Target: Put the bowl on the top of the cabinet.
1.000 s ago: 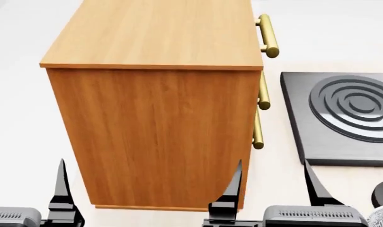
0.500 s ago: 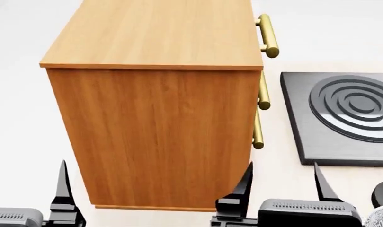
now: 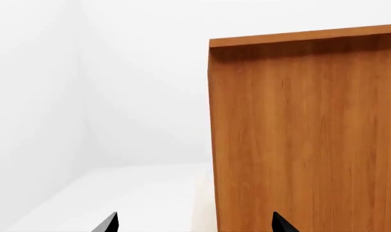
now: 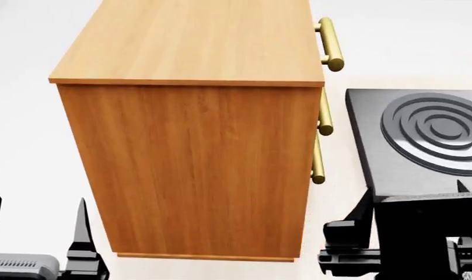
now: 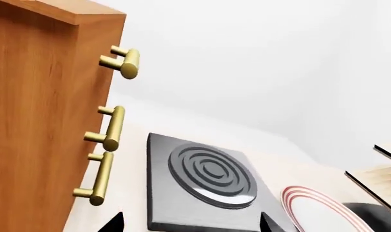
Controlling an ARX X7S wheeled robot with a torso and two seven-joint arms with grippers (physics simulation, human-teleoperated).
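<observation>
The cabinet [image 4: 189, 163] stands straight ahead, tall, with orange-brown sides, a lighter flat top and brass bar handles [image 4: 330, 44] on its right face. Nothing lies on its top. The bowl is partly in view. My left gripper [image 4: 37, 224] is low at the cabinet's near left corner, open and empty. In the left wrist view the left gripper [image 3: 195, 224] faces the cabinet [image 3: 311, 135] side. My right gripper [image 4: 413, 195] is open and empty, right of the cabinet. In the right wrist view the right gripper [image 5: 192, 223] looks past the cabinet [image 5: 34, 121].
A black square hob [image 4: 422, 134] with raised concentric rings lies right of the cabinet, also the hob [image 5: 208, 179] in the right wrist view. Beyond it lie a white plate with red rings [image 5: 318, 208], the dark bowl and a pale wooden rack [image 5: 382, 169].
My right gripper has moved right and risen, now overlapping the hob's near edge. The left gripper has shifted only slightly. The cabinet has not moved.
</observation>
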